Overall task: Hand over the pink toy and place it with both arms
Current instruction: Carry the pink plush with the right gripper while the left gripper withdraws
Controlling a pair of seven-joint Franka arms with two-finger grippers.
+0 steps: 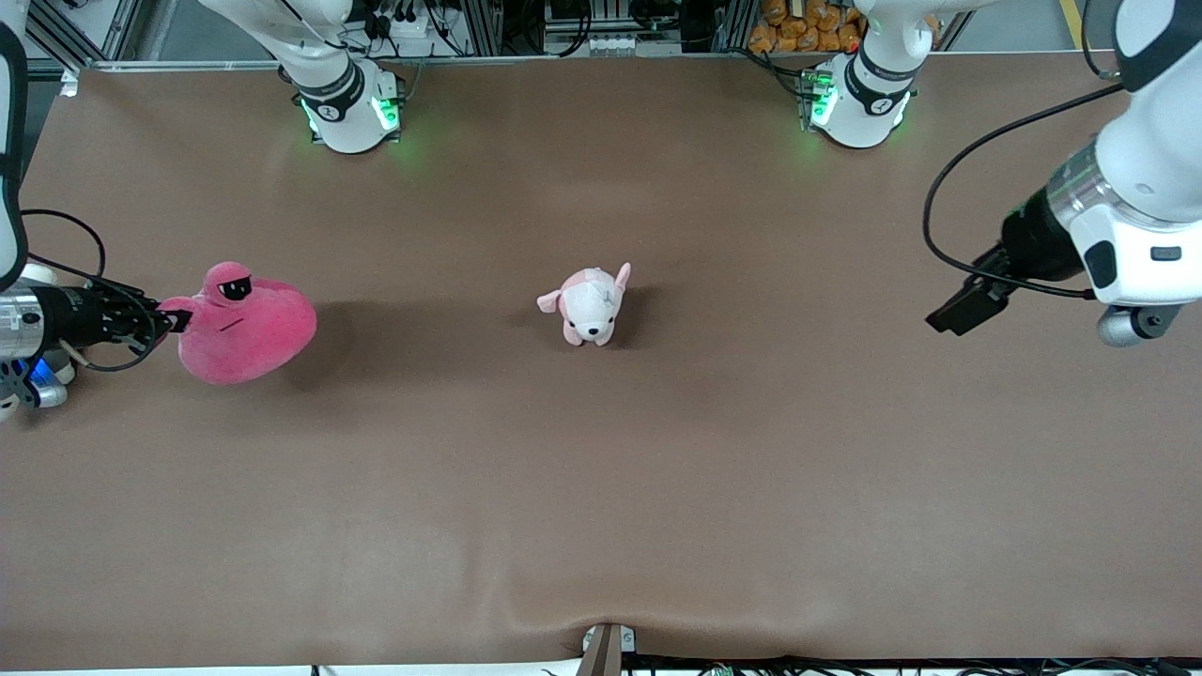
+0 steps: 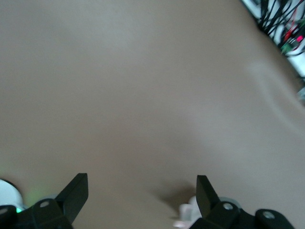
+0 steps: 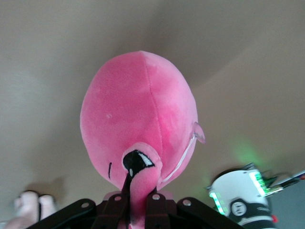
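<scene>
- Brown table (image 1: 601,488): we see a matte cover spanning the whole workspace, with a slight wrinkle at the edge nearest the front camera.
- Left arm (image 1: 1141,188): it moves over the left arm's end of the table. The left gripper (image 1: 958,310) hangs above bare table, fingers (image 2: 76,191) spread wide with nothing between them.
- Right arm (image 1: 19,324): it enters at the right arm's end of the table, wrist angled mostly downward.
- Pink toy (image 1: 246,324): hot-pink blob plush, held at the right arm's end of the table. A broad shadow falls on the table toward the middle, so we judge it lifted clear.
- Right gripper (image 1: 169,321): clamped shut on a small pinch of the plush at its edge, just beside one black eye (image 3: 136,162). The body bulges away from the fingers.
- Small pink-and-white puppy plush (image 1: 590,305): stands mid-table, well apart from both grippers; not part of the task.
- Handling judgement: we expect the toy to be light, soft and compressible, not fragile. A pinch on fabric may let it swing or sag. For the handover, we would have the left gripper take the bulging free side, squeezing deep into the stuffing, away from the right gripper's fingers.
</scene>
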